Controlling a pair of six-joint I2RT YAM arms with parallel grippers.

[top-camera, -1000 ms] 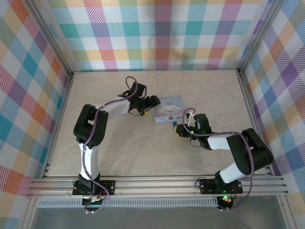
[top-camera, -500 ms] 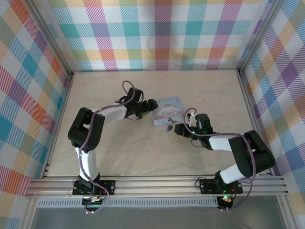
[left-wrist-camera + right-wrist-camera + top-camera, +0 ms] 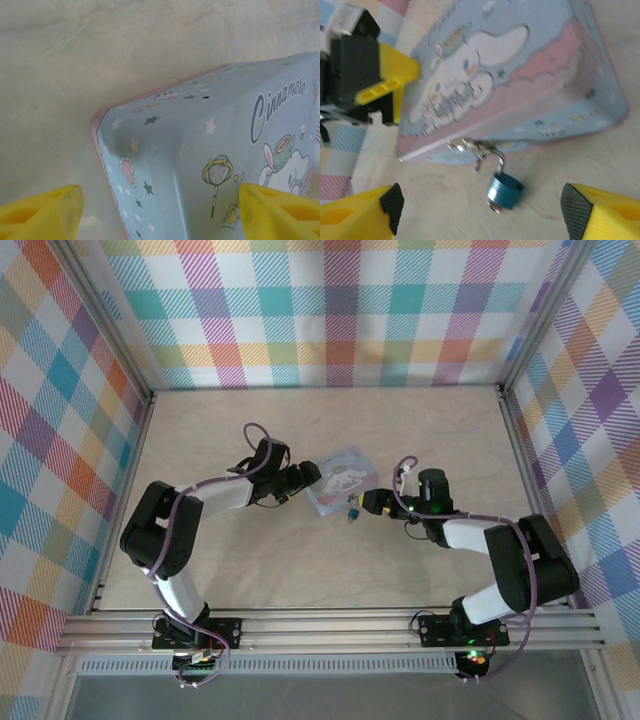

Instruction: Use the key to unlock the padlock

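pale marbled tabletop (image 3: 300, 560) inside bright plaid walls (image 3: 340, 310); tin (image 3: 340, 480) mid-table, padlock (image 3: 504, 191) against its near side; left gripper (image 3: 160, 205) wide at tin's left corner, right gripper (image 3: 480, 210) wide, empty, flanking padlock.

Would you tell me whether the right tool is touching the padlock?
Apart. In the right wrist view the padlock sits between the open fingers of the right tool, with bare tabletop showing on both sides.
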